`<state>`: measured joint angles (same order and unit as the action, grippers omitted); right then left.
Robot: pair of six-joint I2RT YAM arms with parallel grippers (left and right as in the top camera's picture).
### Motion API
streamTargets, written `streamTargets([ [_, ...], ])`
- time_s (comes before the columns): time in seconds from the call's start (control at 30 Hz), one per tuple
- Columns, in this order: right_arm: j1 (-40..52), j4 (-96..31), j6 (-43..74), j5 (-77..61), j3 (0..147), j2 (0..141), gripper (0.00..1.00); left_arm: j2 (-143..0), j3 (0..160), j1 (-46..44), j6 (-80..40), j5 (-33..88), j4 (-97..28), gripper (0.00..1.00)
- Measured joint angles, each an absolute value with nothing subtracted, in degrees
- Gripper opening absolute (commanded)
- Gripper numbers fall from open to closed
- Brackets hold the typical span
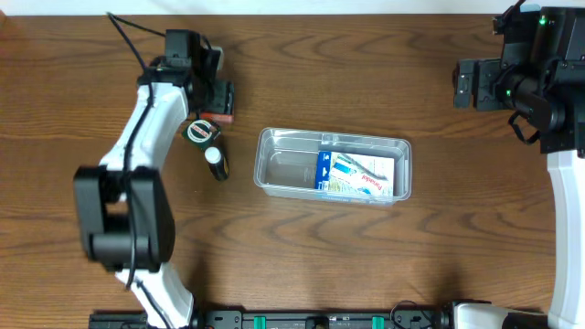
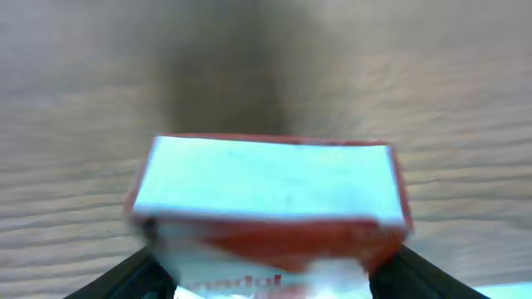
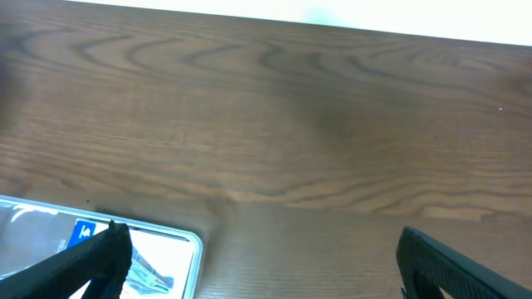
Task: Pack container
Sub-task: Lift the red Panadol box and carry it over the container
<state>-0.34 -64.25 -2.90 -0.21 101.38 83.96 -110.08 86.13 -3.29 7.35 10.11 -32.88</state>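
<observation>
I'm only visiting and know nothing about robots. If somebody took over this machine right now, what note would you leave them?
Left gripper: part open over a red and white box, off to the left of the container.
Right gripper: open and empty, over bare table beyond the container's right end.
Container: mid-table, with a blue and white box lying in its right half.
Done: one box is packed.
Left: the red and white box has to go in. A small bottle and a round green-and-white item lie on the table by the left gripper and probably follow.
</observation>
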Motion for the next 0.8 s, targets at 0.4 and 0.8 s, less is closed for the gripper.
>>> streamTargets([
  [0.4, -0.3, -64.3, -2.9, -0.2, 101.4, 84.0, 0.99, -99.3, 86.3, -7.0, 5.6, 10.1, -38.2, 0.71],
  [0.8, -0.3, -64.3, -2.9, -0.2, 101.4, 84.0, 0.99, -97.0, 86.3, -12.3, 3.2, 10.1, -39.9, 0.70],
])
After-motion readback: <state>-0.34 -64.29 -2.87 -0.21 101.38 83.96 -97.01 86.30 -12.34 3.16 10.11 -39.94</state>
